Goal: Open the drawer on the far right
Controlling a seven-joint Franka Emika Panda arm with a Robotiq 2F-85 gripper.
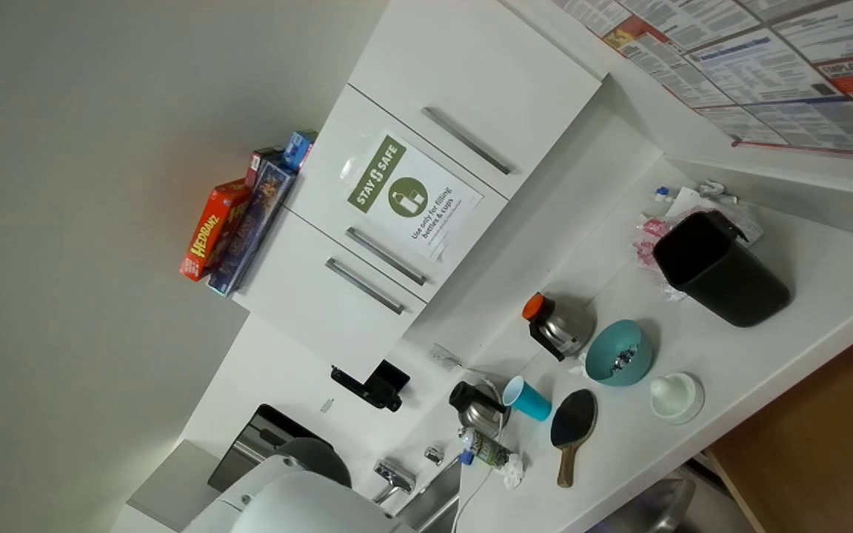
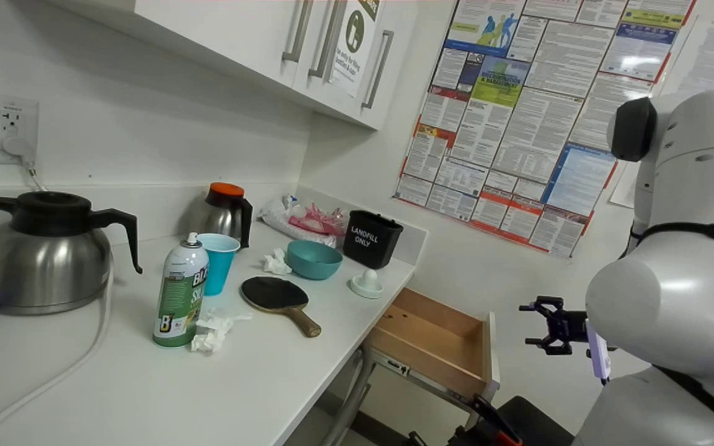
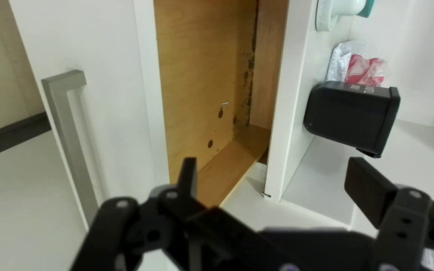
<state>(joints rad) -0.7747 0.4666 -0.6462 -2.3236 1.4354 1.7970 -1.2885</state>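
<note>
The drawer (image 2: 437, 334) stands pulled out from under the counter, with its brown wood inside showing. In the wrist view its flat white front (image 3: 115, 75) is at the left, with the silver bar handle (image 3: 71, 146) on it. Its brown inside also shows in an exterior view (image 1: 819, 437) at the lower right. My gripper (image 2: 525, 325) is open and empty, apart from the drawer, out beyond its front. In the wrist view the fingers of my gripper (image 3: 272, 167) are spread wide with nothing between them. The handle's lower end is partly hidden behind the gripper.
The white counter (image 2: 332, 322) holds a black bin (image 2: 372, 238) near the drawer, a teal bowl (image 2: 314, 259), a paddle (image 2: 275, 294), a spray can (image 2: 181, 294) and jugs. Upper cabinets (image 1: 471, 81) hang above. A black chair (image 2: 527, 421) stands below the drawer. A wall with posters is behind.
</note>
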